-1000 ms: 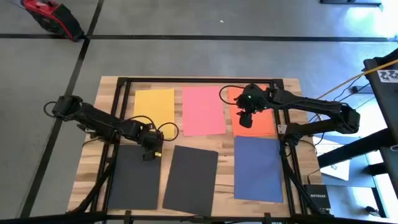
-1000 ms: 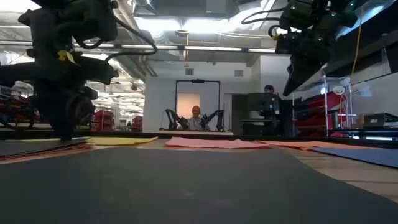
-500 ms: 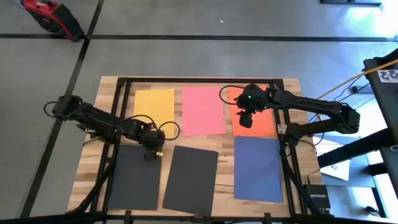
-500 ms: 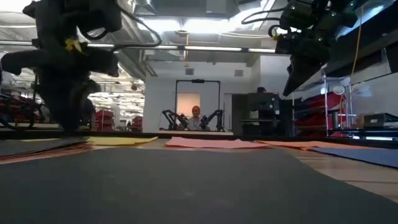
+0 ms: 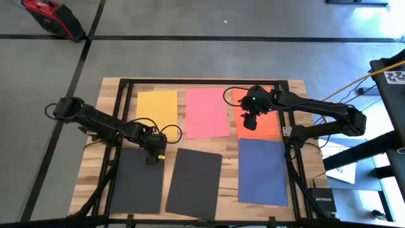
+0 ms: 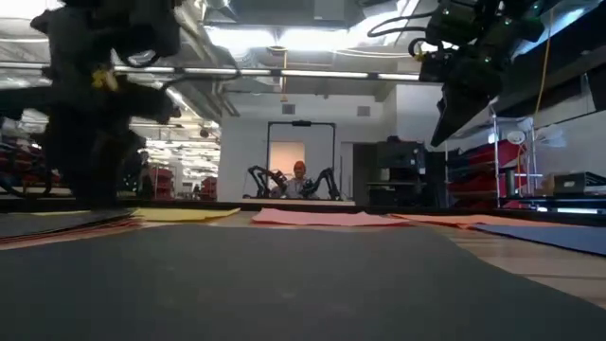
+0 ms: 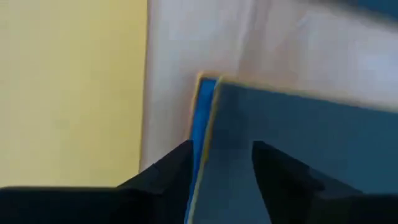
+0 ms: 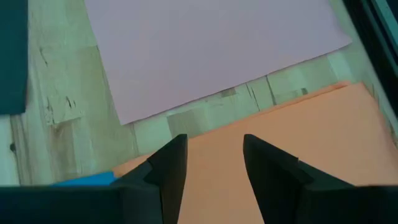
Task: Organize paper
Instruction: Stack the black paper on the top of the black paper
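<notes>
Paper: six sheets lie flat on the table (image 5: 109,88). At the far side, the yellow sheet (image 5: 157,107), the pink sheet (image 5: 207,112) and the orange sheet (image 5: 264,120); at the near side, two black sheets (image 5: 135,180) (image 5: 194,182) and the blue sheet (image 5: 262,171).
Hidden layer: my left wrist view shows a blue edge (image 7: 200,130) under the corner of the left black sheet, so I judge it covers another sheet.
Change: almost none. The sheets lie as they did a second ago; only my left arm has wavered slightly over that black corner.
My left pincer (image 5: 150,156): released, fingers apart astride the stacked corner, nothing held.
My right pincer (image 5: 250,122): released, holding nothing, still hanging above the orange sheet.
Meaning: no sheet lifted or moved yet; I judge pinching that corner comes next.
</notes>
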